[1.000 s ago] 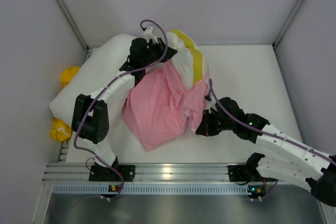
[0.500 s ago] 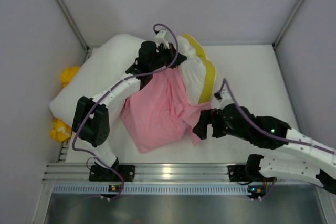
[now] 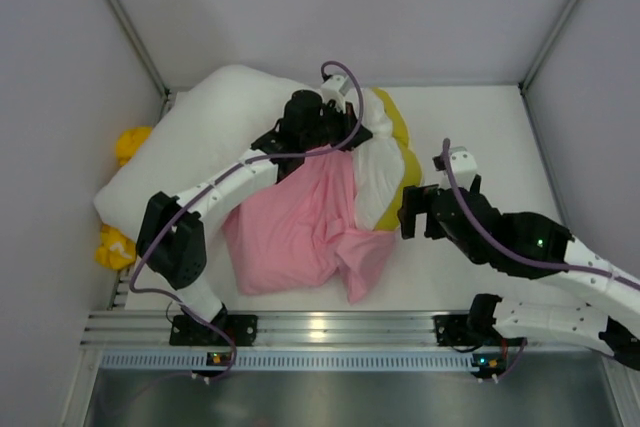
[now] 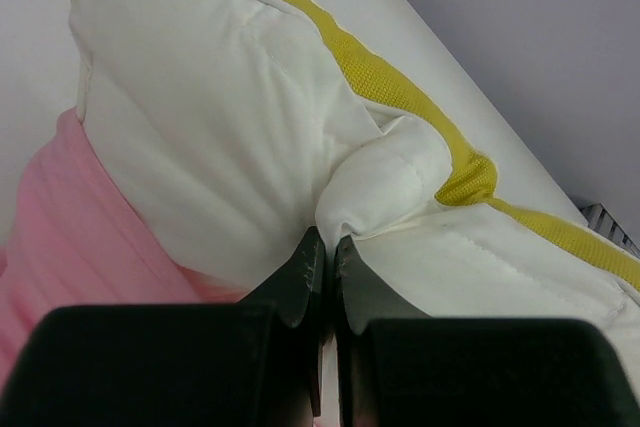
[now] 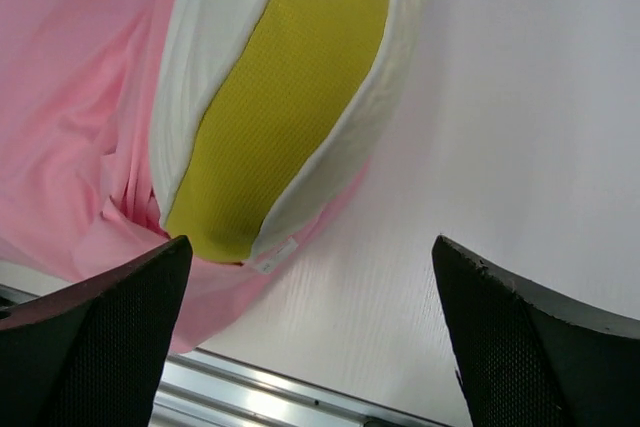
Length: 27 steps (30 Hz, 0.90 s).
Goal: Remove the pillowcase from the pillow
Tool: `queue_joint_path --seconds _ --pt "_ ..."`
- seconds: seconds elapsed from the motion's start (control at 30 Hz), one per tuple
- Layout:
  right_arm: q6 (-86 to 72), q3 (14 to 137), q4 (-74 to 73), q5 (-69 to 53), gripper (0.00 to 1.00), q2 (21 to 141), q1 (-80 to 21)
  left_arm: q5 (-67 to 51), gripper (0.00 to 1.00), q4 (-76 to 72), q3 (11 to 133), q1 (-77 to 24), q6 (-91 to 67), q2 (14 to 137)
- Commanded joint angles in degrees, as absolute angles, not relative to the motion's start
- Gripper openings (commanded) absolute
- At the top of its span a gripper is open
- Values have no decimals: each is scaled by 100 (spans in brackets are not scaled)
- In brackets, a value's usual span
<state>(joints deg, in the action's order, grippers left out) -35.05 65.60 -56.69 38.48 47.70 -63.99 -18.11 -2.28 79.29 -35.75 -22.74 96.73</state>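
Note:
The pink pillowcase (image 3: 295,232) lies crumpled in the middle of the table and still covers the near end of the pillow (image 3: 378,169). The pillow's white far end and yellow band (image 3: 404,143) stick out of it. My left gripper (image 3: 338,129) is shut on a pinch of the pillow's white fabric (image 4: 380,172) near the yellow trim. My right gripper (image 3: 418,215) hovers open just right of the pillow with nothing between its fingers (image 5: 100,347). In the right wrist view the pillowcase (image 5: 70,97) and its small white label (image 5: 275,255) lie under the pillow's yellow band (image 5: 280,97).
A plain white pillow (image 3: 190,137) fills the back left, with yellow cloth (image 3: 130,142) poking out beside it at the left wall. An aluminium rail (image 3: 320,327) runs along the near edge. Bare white table (image 3: 480,147) lies to the right.
My right gripper has let go of the pillowcase, opened wide and drawn back to the right. My left gripper has pulled the pillow rightward, further out of the case.

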Motion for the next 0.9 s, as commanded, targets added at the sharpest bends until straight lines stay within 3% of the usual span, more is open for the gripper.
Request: queue_joint_path --seconds 0.0,0.3,0.57,0.7,0.77,0.8,0.83,0.87 --pt "-2998 6575 -5037 3641 99 4843 -6041 -1538 0 -185 8104 -3603 -2118 9246" --pt "-2575 6039 -3694 556 99 5202 -4097 -1529 0 -193 7937 -3691 -2101 9211" --pt "-2865 5547 -2427 -1254 100 5414 -4017 -1608 0 -185 7963 -3691 -2004 9299" --pt "-3067 5344 -2065 -1293 97 5466 -4008 -1687 0 -185 7980 -3691 -1986 9299" --pt "-3111 5283 -2135 -1039 69 5546 -4008 -1766 0 -185 7963 -3700 -1995 9273" --pt "-3146 5247 -2136 -976 25 5581 -4008 -1810 0 -185 7945 -3700 -1986 9255" --pt "-3173 5212 -2144 -836 3 5590 -4008 -1845 5 -167 7945 -3700 -1960 9237" --pt "-3208 5134 -2188 -757 0 5581 -4008 -1802 36 -28 7989 -3709 -1934 9168"
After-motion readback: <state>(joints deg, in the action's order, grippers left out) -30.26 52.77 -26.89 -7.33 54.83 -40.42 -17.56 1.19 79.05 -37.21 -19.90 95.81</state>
